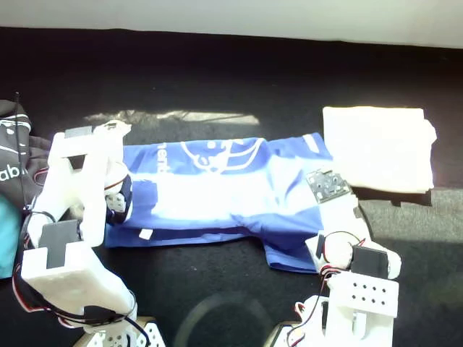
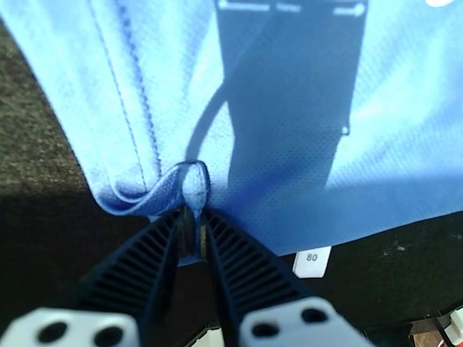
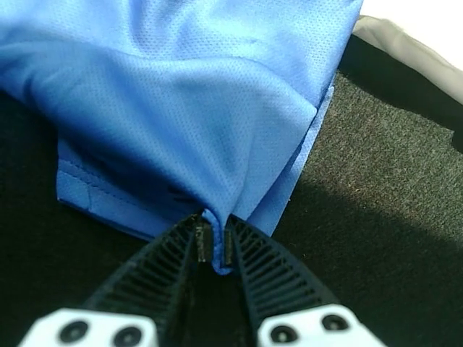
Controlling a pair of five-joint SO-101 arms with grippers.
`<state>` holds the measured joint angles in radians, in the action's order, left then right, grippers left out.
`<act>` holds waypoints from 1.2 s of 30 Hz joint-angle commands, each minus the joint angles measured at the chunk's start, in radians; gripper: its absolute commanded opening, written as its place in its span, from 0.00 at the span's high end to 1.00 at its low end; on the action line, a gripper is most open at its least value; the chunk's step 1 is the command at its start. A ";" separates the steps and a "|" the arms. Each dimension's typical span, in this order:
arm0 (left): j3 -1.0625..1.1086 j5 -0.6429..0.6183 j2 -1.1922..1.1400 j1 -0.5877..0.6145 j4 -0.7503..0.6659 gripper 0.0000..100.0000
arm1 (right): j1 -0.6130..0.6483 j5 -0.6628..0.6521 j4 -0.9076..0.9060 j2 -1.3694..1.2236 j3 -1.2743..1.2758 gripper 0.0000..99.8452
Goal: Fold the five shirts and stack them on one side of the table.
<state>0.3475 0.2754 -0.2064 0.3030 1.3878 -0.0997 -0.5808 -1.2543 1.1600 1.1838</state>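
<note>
A blue shirt (image 1: pixel 217 188) with a white print lies spread across the middle of the black table. My left gripper (image 2: pixel 194 225) is shut on a pinch of the blue shirt (image 2: pixel 289 108) at its hem edge, at the shirt's left end in the high view. My right gripper (image 3: pixel 214 246) is shut on a fold of the blue shirt (image 3: pixel 181 94) near its sleeve, at the shirt's right end. A folded white shirt (image 1: pixel 380 147) rests at the right back of the table. Dark and teal garments (image 1: pixel 11 166) are heaped at the left edge.
The black table (image 1: pixel 217 72) has bare cloth behind the blue shirt and in front of it. A white size tag (image 2: pixel 312 260) hangs at the blue shirt's hem. The two arm bases (image 1: pixel 217 332) stand at the front edge.
</note>
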 commanded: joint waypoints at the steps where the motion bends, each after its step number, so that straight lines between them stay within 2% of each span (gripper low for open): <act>1: 0.005 0.003 -0.007 -0.013 -0.014 0.99 | -0.012 -0.037 -0.018 0.013 -0.028 0.99; 12: 0.031 0.005 -0.001 -0.008 0.031 0.99 | -0.027 -0.038 -0.090 0.073 -0.105 0.99; 24: 0.108 0.008 -0.002 -0.008 0.009 0.99 | -0.028 -0.041 -0.102 0.220 0.088 0.99; 32: 0.113 0.006 -0.010 -0.015 -0.009 0.99 | -0.027 -0.041 -0.094 0.280 0.127 0.99; 36: 0.188 0.005 0.047 -0.013 -0.025 0.99 | -0.027 -0.040 -0.059 0.280 0.145 0.99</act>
<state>0.4795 0.2754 -0.1941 0.3000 1.3725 -0.1166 -0.6160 -1.3357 1.4346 1.3265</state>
